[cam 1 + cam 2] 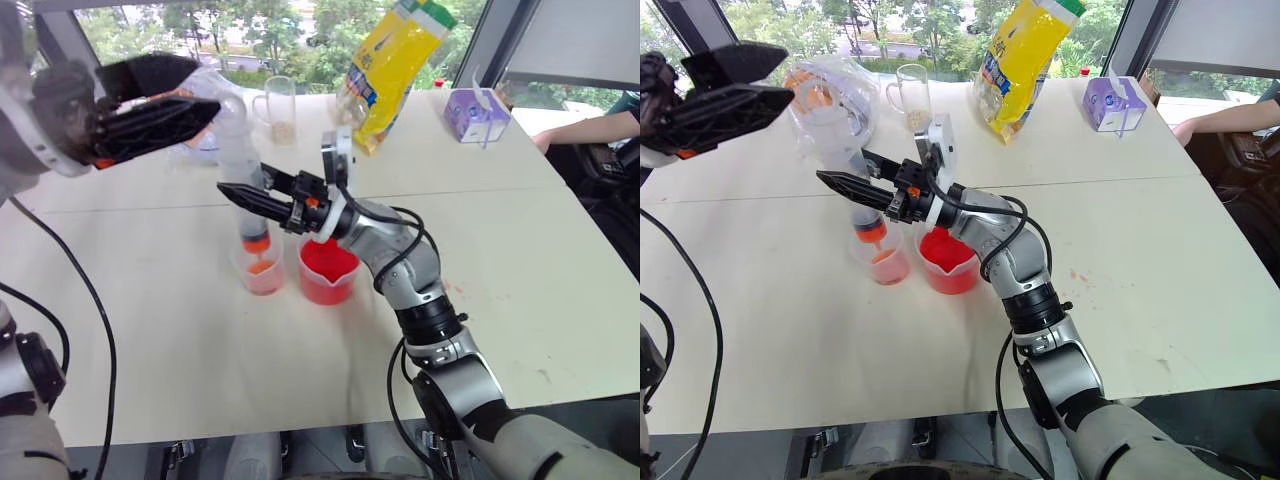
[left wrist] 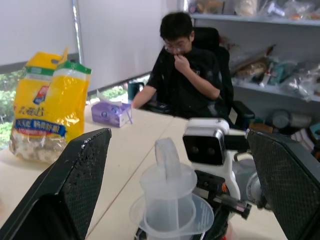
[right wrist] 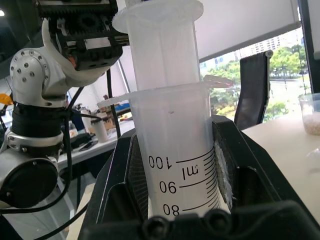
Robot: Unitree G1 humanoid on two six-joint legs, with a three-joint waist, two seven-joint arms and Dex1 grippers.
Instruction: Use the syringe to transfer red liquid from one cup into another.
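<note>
The syringe (image 1: pixel 240 160) stands nearly upright with my right gripper (image 1: pixel 245 197) shut on its clear barrel. The right wrist view shows the printed marks on the barrel (image 3: pixel 175 150) between the two pads. Its orange tip sits at the mouth of the small pinkish cup (image 1: pixel 263 275), which holds a little orange liquid. Right beside that cup stands the wide beaker (image 1: pixel 328 285), holding red liquid (image 1: pixel 326 260). My left gripper (image 1: pixel 205 92) hangs open at the plunger's top, its fingers wide on either side of the plunger (image 2: pixel 167 165) and clear of it.
At the back of the white table (image 1: pixel 150 330) are a glass mug (image 1: pixel 280 105), a yellow bag (image 1: pixel 395 60), a purple tissue box (image 1: pixel 475 112) and a crumpled clear bag (image 1: pixel 830 95). A person (image 2: pixel 187 75) sits at the far right edge. Small red spots (image 1: pixel 452 290) mark the table.
</note>
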